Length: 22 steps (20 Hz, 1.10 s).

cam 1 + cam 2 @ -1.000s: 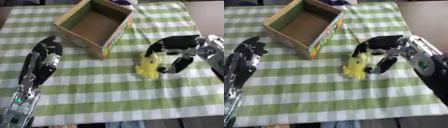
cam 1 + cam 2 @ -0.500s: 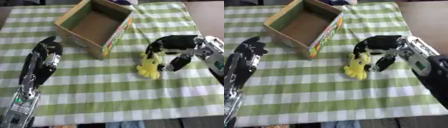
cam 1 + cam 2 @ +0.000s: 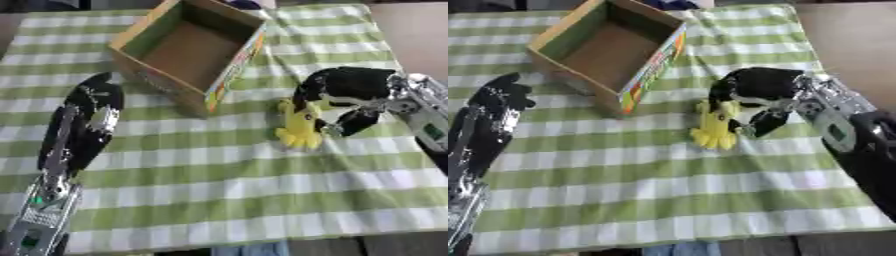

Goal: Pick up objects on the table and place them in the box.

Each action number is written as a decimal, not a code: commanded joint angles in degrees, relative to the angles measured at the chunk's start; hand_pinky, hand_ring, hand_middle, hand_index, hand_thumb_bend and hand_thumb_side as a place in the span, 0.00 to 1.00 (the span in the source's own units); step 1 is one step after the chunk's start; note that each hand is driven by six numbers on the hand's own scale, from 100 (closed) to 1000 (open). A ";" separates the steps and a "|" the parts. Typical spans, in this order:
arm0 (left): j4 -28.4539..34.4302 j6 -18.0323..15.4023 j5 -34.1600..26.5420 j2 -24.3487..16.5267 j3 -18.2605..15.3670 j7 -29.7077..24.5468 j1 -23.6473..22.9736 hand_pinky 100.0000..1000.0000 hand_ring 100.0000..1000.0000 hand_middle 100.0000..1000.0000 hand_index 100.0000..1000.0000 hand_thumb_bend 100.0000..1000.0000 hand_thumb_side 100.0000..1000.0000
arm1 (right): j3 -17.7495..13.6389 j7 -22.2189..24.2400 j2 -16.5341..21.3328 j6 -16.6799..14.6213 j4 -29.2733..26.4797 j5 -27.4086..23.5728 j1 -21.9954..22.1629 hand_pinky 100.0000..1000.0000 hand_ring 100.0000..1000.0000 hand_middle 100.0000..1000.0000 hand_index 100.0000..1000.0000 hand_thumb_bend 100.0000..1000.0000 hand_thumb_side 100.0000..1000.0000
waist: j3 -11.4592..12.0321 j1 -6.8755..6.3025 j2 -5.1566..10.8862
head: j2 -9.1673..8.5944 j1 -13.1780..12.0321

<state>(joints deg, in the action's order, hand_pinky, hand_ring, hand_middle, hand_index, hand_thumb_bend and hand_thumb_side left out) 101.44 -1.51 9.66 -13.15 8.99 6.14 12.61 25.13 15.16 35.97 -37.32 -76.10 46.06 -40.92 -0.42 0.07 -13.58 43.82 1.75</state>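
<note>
While beside the box (image 3: 188, 47), right hand (image 3: 346, 90) curled around yellow toy (image 3: 299, 127).

Yellow toy (image 3: 299, 127) — beside open box (image 3: 188, 50)

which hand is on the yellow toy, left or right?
The right hand: its fingers curl around the yellow toy beside the box. The left hand lies open, away from it.

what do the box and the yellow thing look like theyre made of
The box looks like cardboard: matte brown inside, thin walls, printed colours outside. The yellow toy, under the right hand, looks like soft rubber or plush; its finish is unclear.
</note>
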 commanded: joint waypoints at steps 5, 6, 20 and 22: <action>0.71 -0.12 -0.24 -0.54 -0.01 0.10 0.73 0.81 0.60 0.64 0.85 0.24 0.65 | -1.82 -1.90 3.65 1.16 -3.57 -1.83 -2.96 0.81 0.68 0.68 0.36 0.00 0.00 | -0.21 0.22 1.06 | 0.29 -0.15; 0.73 -0.12 -0.25 -0.58 -0.03 0.12 0.72 0.81 0.60 0.64 0.85 0.24 0.65 | -1.86 -1.36 4.33 1.47 -4.46 -2.89 -3.40 0.82 0.68 0.68 0.36 0.00 0.00 | -0.22 0.26 1.09 | 0.29 -0.20; 1.03 -0.37 -0.44 -0.79 0.99 -0.87 1.21 0.81 0.60 0.64 0.85 0.25 0.65 | -6.03 4.10 8.10 6.99 -9.03 -9.16 -12.78 0.84 0.71 0.70 0.36 0.02 0.00 | 1.83 1.03 1.61 | 0.29 0.71; 1.09 -0.50 -0.58 -0.63 1.51 -1.38 1.53 0.81 0.61 0.64 0.85 0.25 0.65 | -6.61 4.34 6.56 7.21 -6.98 -7.66 -14.93 0.85 0.71 0.71 0.37 0.02 0.00 | 2.78 1.06 1.44 | 0.29 1.45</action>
<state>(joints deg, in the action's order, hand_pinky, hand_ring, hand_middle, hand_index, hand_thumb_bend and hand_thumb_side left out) 101.47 -1.85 9.54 -13.17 10.22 5.19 13.33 19.83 19.43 42.15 -30.45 -83.73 37.67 -54.46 2.53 1.14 -13.05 43.83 2.75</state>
